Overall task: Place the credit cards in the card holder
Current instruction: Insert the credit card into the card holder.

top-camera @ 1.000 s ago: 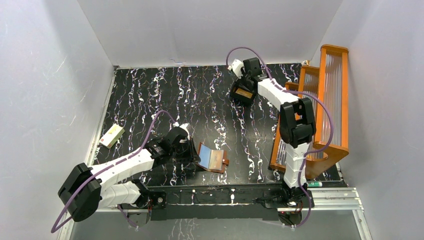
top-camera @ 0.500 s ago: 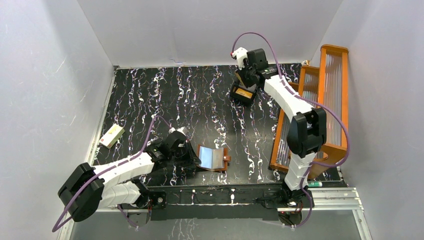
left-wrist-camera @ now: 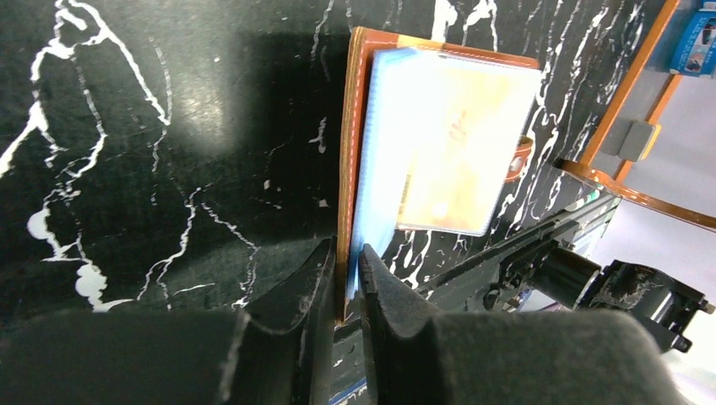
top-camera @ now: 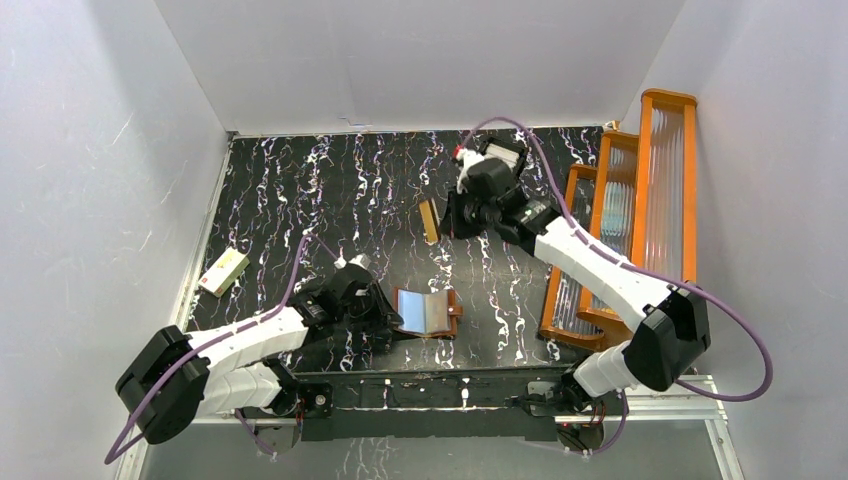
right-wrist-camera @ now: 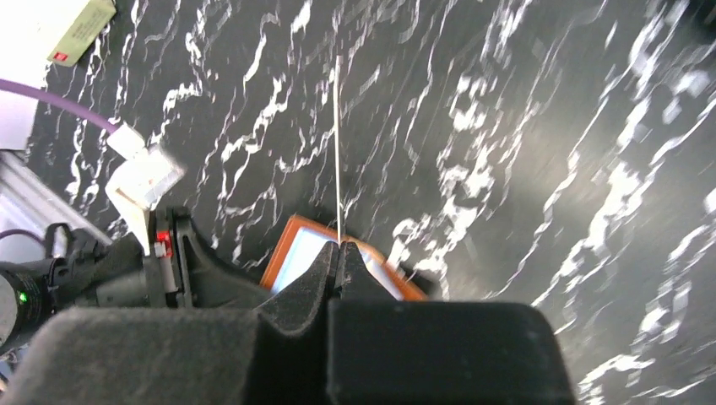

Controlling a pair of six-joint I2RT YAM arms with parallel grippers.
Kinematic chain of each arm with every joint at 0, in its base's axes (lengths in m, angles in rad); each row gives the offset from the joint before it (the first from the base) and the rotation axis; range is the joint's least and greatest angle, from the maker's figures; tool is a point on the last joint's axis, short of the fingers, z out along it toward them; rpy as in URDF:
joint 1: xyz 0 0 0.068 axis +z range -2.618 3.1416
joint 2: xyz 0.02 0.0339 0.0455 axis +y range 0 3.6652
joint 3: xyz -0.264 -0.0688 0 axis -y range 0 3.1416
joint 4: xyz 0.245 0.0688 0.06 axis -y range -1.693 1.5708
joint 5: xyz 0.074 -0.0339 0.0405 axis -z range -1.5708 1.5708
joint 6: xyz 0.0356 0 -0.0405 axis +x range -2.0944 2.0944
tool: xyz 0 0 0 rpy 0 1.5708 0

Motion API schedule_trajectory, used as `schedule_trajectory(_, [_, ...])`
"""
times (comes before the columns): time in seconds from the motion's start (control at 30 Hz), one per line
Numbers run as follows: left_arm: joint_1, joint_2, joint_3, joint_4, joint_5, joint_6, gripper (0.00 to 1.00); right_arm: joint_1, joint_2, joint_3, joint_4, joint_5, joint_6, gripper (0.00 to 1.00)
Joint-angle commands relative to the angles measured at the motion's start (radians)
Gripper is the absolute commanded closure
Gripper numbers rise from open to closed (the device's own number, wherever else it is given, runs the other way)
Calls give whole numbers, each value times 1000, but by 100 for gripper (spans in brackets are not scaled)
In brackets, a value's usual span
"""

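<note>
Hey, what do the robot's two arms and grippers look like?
The left arm and right arm have white links between chunky black joints, each trailed by a looping purple cable. The left gripper and right gripper are black, with tapering fingers.

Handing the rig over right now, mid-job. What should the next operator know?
Left end effector: shut on the edge of the card holder, holding it open on the table.
Right end effector: shut on a yellow-orange card, held in the air clear of the holder.
Done: one card picked up; cards already in pockets, cannot tell.
Left: slide this card into a pocket.
</note>
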Motion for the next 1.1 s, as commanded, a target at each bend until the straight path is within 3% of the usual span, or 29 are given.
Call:
schedule_trajectory(0.0, [7,-45,-36,-27,-31,-8,83,49,-81,-190,128,-29,372,100])
schedule_trajectory(0.07, [7,-68,-52,-41,-38,-5,77,61,-113,-294,195,-74,456,100])
schedule_trajectory(0.2, [7,-107,-84,-59,-45,-2,75,117,-142,-425,247,-65,559,100])
schedule_trajectory(0.6, [7,-83,-91,-48,-32,21,100,204,-86,-514,298,-62,637,100])
schedule_trajectory(1.07, [7,-64,-104,-64,-50,35,100,204,-32,-578,284,-44,591,100])
